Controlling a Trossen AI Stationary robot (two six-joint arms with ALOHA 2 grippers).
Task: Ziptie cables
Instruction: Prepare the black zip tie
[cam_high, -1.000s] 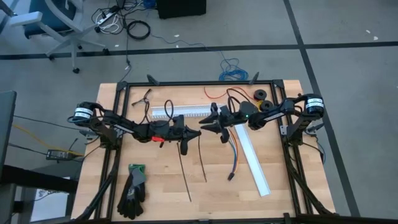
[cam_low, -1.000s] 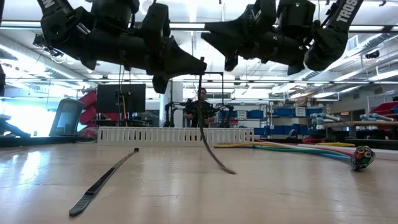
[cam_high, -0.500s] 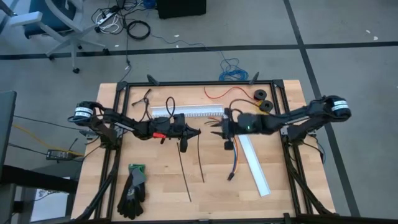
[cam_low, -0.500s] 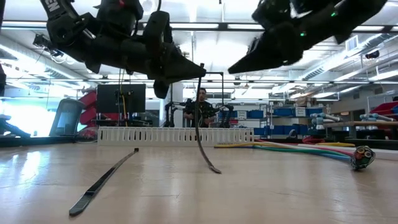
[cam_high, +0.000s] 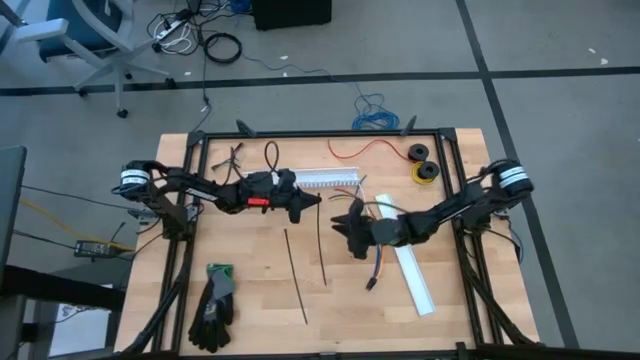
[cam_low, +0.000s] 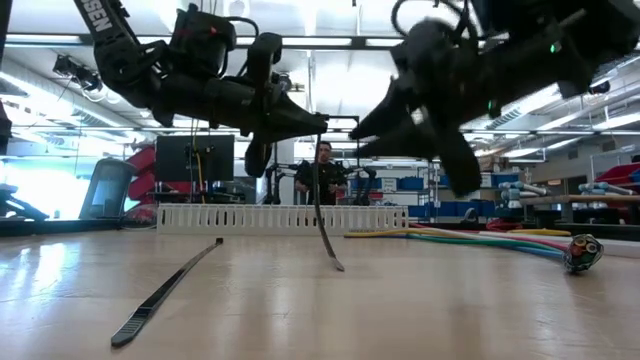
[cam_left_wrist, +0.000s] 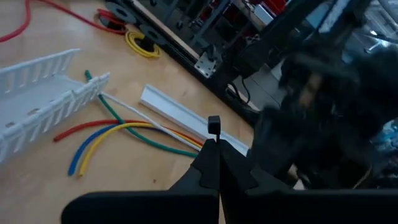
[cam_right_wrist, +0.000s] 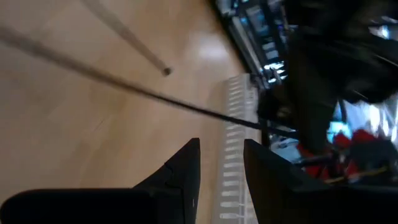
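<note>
Cables (cam_high: 377, 262) lie flat beside right tool (cam_high: 345, 228); left tool (cam_high: 316, 199) grips zip tie (cam_high: 320, 240).

Grey floor (cam_high: 560, 60) is showing dark seams. A swivel chair (cam_high: 85, 35) is standing near loose cords (cam_high: 195, 35). Ceiling lights (cam_low: 330, 75) are shining; shelving (cam_low: 480, 190) is lining the room.

You see wooden table (cam_high: 250, 300). White slotted channel (cam_high: 325, 179) is landmark. Flat white strip (cam_high: 412, 272) lies right-below it; cables (cam_high: 377, 262) just beside strip; loose ziptie (cam_high: 295, 277) below; gloves (cam_high: 214, 305) far lower left.
</note>
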